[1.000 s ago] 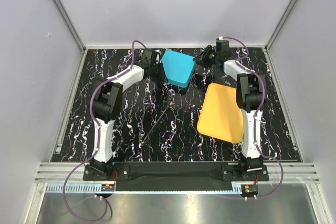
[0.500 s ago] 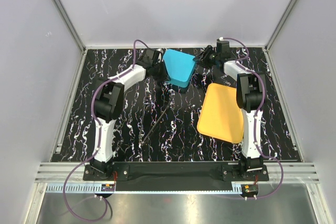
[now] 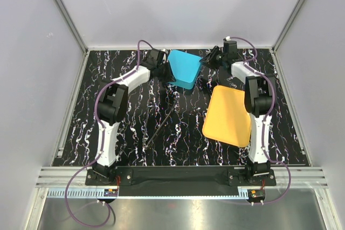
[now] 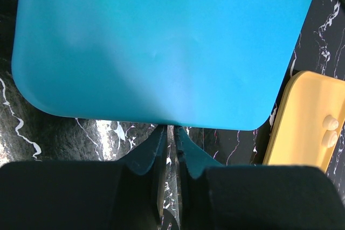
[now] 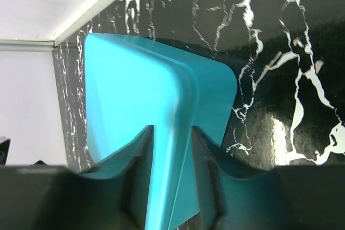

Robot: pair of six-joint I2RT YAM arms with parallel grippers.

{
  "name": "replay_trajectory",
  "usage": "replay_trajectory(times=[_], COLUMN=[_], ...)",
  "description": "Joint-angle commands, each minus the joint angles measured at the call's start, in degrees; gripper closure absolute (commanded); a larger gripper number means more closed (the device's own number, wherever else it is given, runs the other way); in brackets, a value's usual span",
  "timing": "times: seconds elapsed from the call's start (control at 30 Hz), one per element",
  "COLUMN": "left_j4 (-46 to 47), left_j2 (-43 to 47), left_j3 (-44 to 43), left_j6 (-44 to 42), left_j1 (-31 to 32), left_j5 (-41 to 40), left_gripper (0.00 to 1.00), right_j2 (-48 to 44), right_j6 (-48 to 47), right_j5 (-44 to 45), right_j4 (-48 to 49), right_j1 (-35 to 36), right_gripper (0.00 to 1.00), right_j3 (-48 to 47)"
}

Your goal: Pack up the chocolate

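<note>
While left hand (image 4: 168, 129) pinches the blue tray and right hand (image 5: 171, 132) is still closing on it, the yellow tray (image 4: 294, 114) seemingly holds pale chocolates (image 4: 329, 131).

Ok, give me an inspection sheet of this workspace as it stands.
Surface: black marbled table.
Job's things: two pale lumps, possibly chocolate, on the yellow tray; dark pieces, nothing seen.
Clutter: thin dark rod lying mid-table.
Grippers: left gripper shut and right gripper still closing on opposite edges of the blue tray.
Cables: purple cables loop along both arms.
Surroundings: grey walls, metal frame.
</note>
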State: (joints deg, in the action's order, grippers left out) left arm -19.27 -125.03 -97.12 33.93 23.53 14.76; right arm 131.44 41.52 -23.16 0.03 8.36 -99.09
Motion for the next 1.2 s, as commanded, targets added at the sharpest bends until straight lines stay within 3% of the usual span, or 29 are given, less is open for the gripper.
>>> replay_trajectory(times=[0.0, 0.13, 0.27, 0.53, 0.7, 0.77, 1.17], left_j4=[3.2, 3.3, 3.2, 3.8, 3.8, 3.5, 0.6], left_j2=[-0.4, -0.5, -0.4, -0.3, -0.4, -0.3, 5.9], left_j3=[-2.8, -3.0, -3.1, -2.7, -2.5, -2.4, -11.5], left_j6=[-0.7, -0.7, -0.9, -1.0, -1.3, -1.4, -3.1], left_j1=[0.0, 0.0, 0.0, 0.0, 0.0, 0.0, -3.7], left_j5=[0.0, 0.4, 0.4, 1.3, 1.4, 1.4, 5.3], left_gripper=[0.86, 0.86, 0.86, 0.85, 0.85, 0.85, 0.81], right_j2=[-6.0, -6.5, -3.5, 10.8, 18.1, 18.2, 11.7], right_j6=[-2.1, -2.1, 1.3, 14.4, 13.5, 10.3, 7.0], right_j5=[1.6, -0.8, -8.4, -19.1, -18.4, -16.7, -14.4], right_j4=[-1.8, -0.9, 6.4, 18.9, 11.2, 5.5, 3.7], right_j1=[0.2, 0.2, 0.3, 2.4, 2.3, 2.2, 2.1], right_gripper=[0.68, 0.88, 1.00, 1.00, 1.00, 1.00, 0.99], right_j3=[-0.9, -2.2, -4.4, -12.4, -18.4, -19.1, -18.2])
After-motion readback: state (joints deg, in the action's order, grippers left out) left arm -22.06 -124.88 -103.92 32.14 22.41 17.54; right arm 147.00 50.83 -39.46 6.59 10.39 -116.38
